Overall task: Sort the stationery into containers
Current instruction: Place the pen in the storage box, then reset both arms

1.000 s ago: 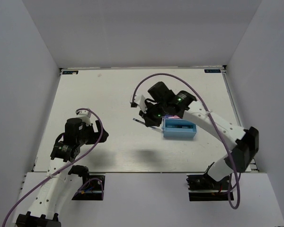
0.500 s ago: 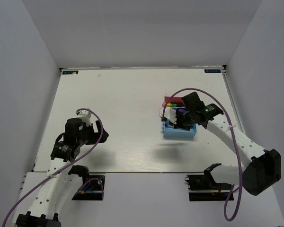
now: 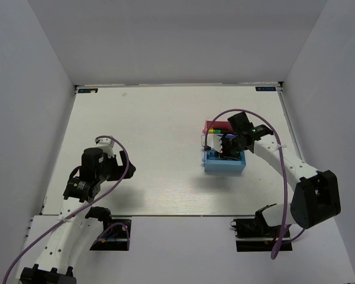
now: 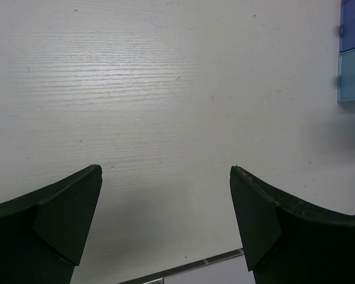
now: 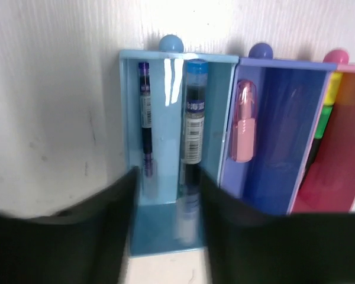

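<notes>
Three joined containers stand right of centre: light blue [image 3: 225, 164], purple-blue [image 5: 284, 136] and pink [image 3: 215, 126]. The light blue one [image 5: 165, 118] holds a thin pen [image 5: 145, 127] and a thicker blue-capped pen [image 5: 192, 127]. A pink highlighter [image 5: 244, 121] lies in the purple-blue one. Green and yellow pieces [image 5: 326, 109] show in the pink one [image 5: 337, 171]. My right gripper [image 3: 228, 148] hovers over the light blue container, open [image 5: 165, 198], its blurred fingers [image 5: 89, 236] either side of the blue-capped pen's near end. My left gripper [image 3: 115, 165] stands open [image 4: 165, 171] over bare table.
The white table [image 3: 154, 118] is walled in on three sides. Its near edge [image 4: 183, 266] runs just under my left fingers [image 4: 59, 213]. The ends of the purple-blue [image 4: 354, 23] and light blue [image 4: 352, 77] containers show at the right edge of the left wrist view.
My right arm swung from left of the containers to above the light blue one and opened its jaws; the pen it carried now lies in that container. The left arm has not moved.
</notes>
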Action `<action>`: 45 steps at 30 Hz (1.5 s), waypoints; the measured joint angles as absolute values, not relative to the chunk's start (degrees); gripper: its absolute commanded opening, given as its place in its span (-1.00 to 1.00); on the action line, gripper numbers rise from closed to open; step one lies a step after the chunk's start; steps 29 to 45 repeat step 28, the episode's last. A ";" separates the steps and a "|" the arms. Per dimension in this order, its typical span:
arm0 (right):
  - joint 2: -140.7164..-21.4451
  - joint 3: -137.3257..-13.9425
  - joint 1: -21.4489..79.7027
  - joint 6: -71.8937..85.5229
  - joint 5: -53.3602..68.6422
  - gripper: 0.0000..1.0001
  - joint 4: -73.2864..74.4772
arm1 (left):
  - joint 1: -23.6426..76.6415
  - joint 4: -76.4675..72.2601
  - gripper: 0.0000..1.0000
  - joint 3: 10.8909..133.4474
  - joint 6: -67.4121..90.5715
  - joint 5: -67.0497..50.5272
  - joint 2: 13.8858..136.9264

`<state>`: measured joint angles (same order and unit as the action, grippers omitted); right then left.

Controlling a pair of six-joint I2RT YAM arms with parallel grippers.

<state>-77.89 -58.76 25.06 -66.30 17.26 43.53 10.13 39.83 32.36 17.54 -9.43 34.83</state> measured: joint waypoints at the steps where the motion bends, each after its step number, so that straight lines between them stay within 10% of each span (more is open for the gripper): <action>1: -78.43 -58.89 24.99 -66.00 17.30 0.58 43.88 | 10.13 39.83 1.00 32.36 17.50 -9.43 34.83; 2: -79.07 -59.24 24.86 -66.13 17.30 0.81 44.27 | 10.13 39.83 1.00 32.36 17.45 -9.43 34.83; 9: -79.75 -61.28 23.90 -63.57 18.61 0.79 45.06 | 10.09 39.83 1.00 32.36 17.43 -9.43 34.89; 10: -79.46 -61.73 23.59 -62.50 19.09 0.55 45.06 | 10.09 39.83 1.00 32.36 17.41 -9.45 34.96; 12: -78.13 -62.76 22.94 -58.19 19.92 -0.99 45.01 | 10.09 39.83 1.00 32.36 17.41 -9.45 35.14; 16: -72.73 -63.66 21.32 -40.03 18.09 -1.00 41.56 | 10.09 39.81 0.81 32.34 17.41 -9.85 35.20; 19: -66.76 -61.95 19.57 -26.72 15.20 0.18 36.56 | 10.07 39.31 0.18 32.23 17.19 -10.76 35.44; 20: -64.66 -60.84 19.09 -23.22 13.78 0.80 35.35 | 10.09 38.98 -0.34 32.18 17.10 -11.29 35.55; 22: -60.53 -57.84 18.44 -17.08 10.48 0.81 32.80 | 10.09 38.30 -0.36 32.10 16.47 -12.34 35.81; 25: -55.11 -53.49 18.39 -10.31 4.84 0.81 30.57 | 10.07 37.47 1.00 31.66 15.25 -13.78 35.88; 45: -50.06 -50.52 18.39 -6.07 -0.60 0.81 29.93 | 10.07 37.01 1.00 31.38 15.70 -14.90 35.88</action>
